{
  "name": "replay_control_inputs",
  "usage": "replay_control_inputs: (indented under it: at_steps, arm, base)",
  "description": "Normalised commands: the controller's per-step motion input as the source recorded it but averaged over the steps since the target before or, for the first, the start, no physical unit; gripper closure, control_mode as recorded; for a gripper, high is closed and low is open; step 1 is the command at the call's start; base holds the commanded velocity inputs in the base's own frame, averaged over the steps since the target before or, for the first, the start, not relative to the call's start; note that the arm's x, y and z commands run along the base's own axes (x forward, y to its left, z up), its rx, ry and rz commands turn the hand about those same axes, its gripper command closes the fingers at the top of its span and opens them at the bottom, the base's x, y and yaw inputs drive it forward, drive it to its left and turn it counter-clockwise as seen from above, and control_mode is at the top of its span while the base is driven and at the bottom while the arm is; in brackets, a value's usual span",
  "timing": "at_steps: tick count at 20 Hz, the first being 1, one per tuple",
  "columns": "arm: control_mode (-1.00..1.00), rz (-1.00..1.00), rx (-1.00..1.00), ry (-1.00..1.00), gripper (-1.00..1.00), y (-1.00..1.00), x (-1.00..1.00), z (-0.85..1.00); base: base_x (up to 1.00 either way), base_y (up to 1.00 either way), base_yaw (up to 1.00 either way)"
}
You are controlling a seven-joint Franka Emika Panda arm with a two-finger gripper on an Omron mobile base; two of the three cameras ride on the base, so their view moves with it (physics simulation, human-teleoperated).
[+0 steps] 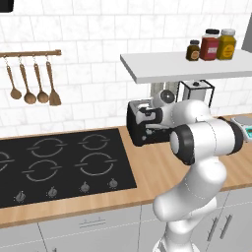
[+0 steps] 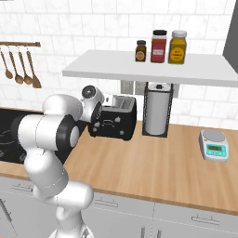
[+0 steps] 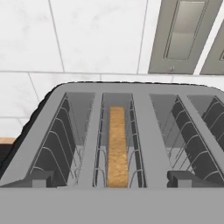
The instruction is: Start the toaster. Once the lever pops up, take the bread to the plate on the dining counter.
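The black toaster (image 2: pixel 119 122) stands on the wood worktop against the tiled wall, under a white shelf; its left side also shows behind my arm (image 1: pixel 136 131). In the hand view I look down on its silvery slotted top (image 3: pixel 144 131). The bread (image 3: pixel 117 144), a tan slice seen edge-on, sits low in the second slot from the left. My gripper (image 3: pixel 112 180) hovers just above the toaster's near edge, open, with its fingertips (image 3: pixel 41 178) set wide apart and nothing between them. The plate and the dining counter are out of view.
A black cooktop (image 1: pixel 59 165) lies left of the toaster. A paper towel holder (image 2: pixel 157 109) stands right of it, and a small scale (image 2: pixel 214 145) farther right. The white shelf (image 2: pixel 148 69) with three jars hangs low overhead. Wooden utensils (image 1: pixel 32 83) hang on the wall.
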Motion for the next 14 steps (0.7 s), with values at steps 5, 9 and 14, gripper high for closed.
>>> replay_control_inputs:
  at_steps: [5,9,14]
  arm:
    - [-1.00,0.00,0.00,0.01,-1.00,-0.01,0.00,0.00]
    - [-1.00,0.00,0.00,0.00,-1.00,0.00,0.00,0.00]
    - [-1.00,0.00,0.00,0.00,-1.00,-0.06,0.00,0.00]
  base:
    - [0.00,0.00,0.00]
    - [0.00,0.00,0.00]
    - [0.00,0.00,0.00]
